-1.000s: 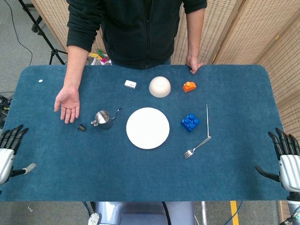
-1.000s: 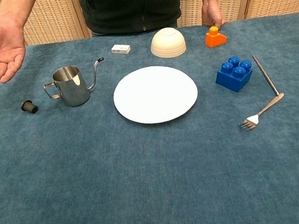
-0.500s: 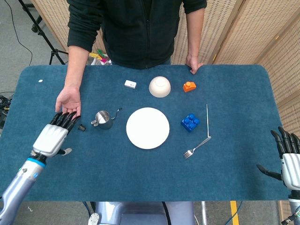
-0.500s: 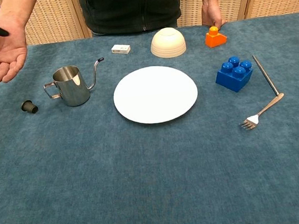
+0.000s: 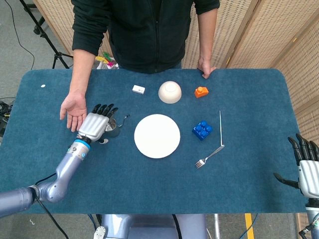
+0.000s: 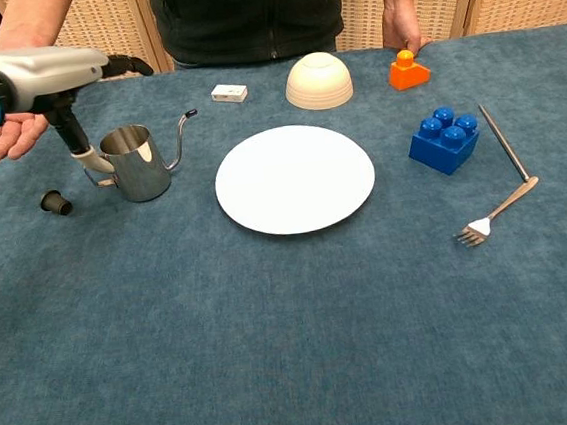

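Left hand [image 5: 94,125], fingers spread and holding nothing, above steel gooseneck pitcher [image 6: 136,162]; right hand [image 5: 307,169] open at table's right edge.

bright, even light from above fills both views, and shadows on the blue table [image 5: 149,184] are soft and short. the white plate [image 6: 294,178] is nearly blown out, with little surface detail. the steel pitcher [image 6: 136,162] carries sharp highlights. the left hand [image 6: 44,73] looks slightly smeared in the chest view; everything else is crisp.
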Tool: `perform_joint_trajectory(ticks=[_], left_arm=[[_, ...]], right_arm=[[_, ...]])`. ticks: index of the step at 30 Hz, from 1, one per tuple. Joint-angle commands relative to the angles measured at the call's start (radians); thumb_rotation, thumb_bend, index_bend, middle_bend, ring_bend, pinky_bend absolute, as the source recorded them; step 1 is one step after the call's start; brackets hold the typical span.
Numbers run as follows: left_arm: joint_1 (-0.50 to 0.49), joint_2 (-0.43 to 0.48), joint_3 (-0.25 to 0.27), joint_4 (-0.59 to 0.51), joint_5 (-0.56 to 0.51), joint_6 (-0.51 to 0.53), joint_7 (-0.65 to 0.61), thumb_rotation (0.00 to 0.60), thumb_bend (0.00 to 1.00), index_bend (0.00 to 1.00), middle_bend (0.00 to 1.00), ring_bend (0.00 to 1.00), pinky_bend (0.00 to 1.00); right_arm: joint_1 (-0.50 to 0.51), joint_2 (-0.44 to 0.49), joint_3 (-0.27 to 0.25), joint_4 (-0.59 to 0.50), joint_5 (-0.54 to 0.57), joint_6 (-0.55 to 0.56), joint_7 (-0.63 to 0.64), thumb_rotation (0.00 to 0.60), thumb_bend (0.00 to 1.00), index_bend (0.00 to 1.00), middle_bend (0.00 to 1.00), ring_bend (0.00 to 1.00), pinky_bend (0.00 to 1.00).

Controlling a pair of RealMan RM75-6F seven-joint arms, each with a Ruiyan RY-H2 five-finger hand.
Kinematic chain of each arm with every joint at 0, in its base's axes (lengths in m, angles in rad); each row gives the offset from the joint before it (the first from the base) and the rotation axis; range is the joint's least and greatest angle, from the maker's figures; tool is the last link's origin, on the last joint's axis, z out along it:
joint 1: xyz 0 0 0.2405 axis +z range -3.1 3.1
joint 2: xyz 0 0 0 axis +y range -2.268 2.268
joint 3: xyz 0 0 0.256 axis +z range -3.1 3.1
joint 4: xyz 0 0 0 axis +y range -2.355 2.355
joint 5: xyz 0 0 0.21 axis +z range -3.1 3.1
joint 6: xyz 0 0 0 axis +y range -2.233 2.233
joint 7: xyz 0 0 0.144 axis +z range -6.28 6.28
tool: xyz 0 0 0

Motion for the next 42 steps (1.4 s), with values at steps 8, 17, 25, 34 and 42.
perform_joint_trajectory(ticks=[8,17,25,34,42], left_arm=[[-0.084,-0.079,0.016,0.112,-0.194,-0.032,-0.008,0.600,0.00,0.00,0.00,0.00,0.00],[-0.101,-0.195,0.027,0.238,-0.199,0.065,-0.039,0.600,0.06,0.09,0.01,0.00,0.13],[-0.109,-0.227,0.025,0.256,-0.227,0.089,-0.028,0.600,0.18,0.46,0.39,0.26,0.41],[-0.080,-0.220,0.024,0.228,-0.122,0.164,-0.083,0.600,0.26,0.67,0.55,0.39,0.50],[-0.051,-0.134,0.033,0.061,0.024,0.237,-0.105,0.600,0.26,0.67,0.55,0.39,0.50]], right_arm=[[0.007,-0.003,0.005,0.009,0.019,-0.019,0.003,0.600,0.00,0.00,0.00,0.00,0.00],[0.008,-0.001,0.009,0.012,0.028,-0.024,0.013,0.600,0.00,0.00,0.00,0.00,0.00],[0.009,-0.001,0.007,0.012,0.027,-0.026,0.014,0.600,0.00,0.00,0.00,0.00,0.00],[0.008,0.002,0.005,0.008,0.022,-0.024,0.018,0.600,0.00,0.00,0.00,0.00,0.00],[0.006,0.005,0.004,0.003,0.018,-0.020,0.022,0.600,0.00,0.00,0.00,0.00,0.00]])
